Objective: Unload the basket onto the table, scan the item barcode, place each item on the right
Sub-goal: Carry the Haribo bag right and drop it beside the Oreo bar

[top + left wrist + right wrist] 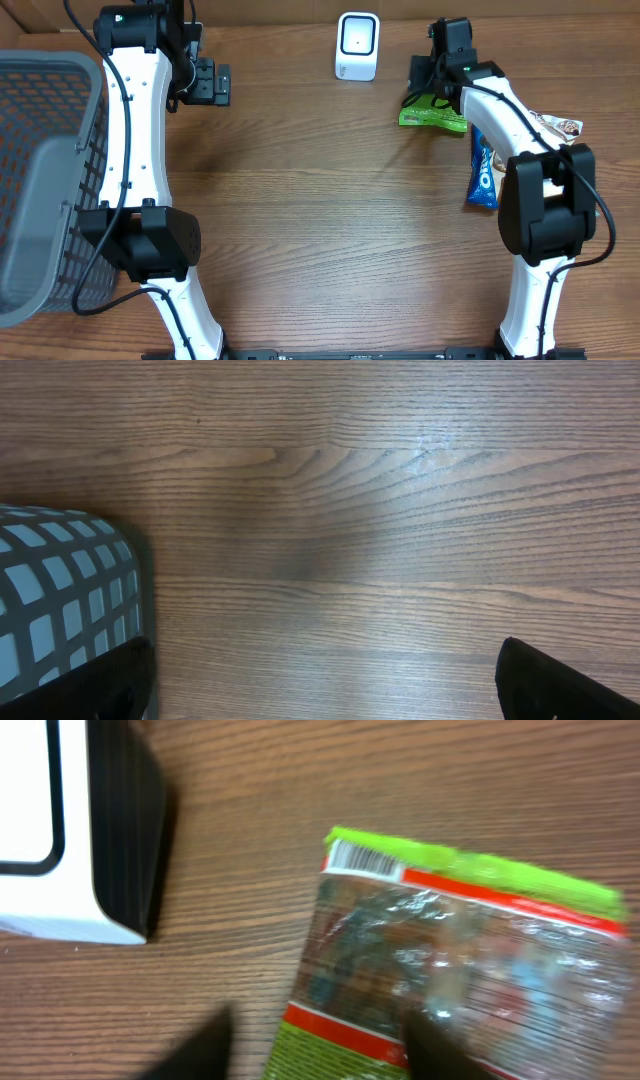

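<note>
Right hand [315, 1050] at green packet [450, 940], grip cannot be told | packet flat on tabletop [400, 770] beside scanner [40, 820], barcode [365, 860] up | pinch clear of barcode, turn it squarely toward scanner window | left hand [325, 695] open

Brown wood-grain table [320, 220], grey grid-mesh basket [40, 180], white scanner [357, 46] with a black-outlined face and black side, lime-green packet [480, 950] with red bands, clear glossy middle and a black-and-white barcode [365, 860], blue packet [483, 172] with white lettering
</note>
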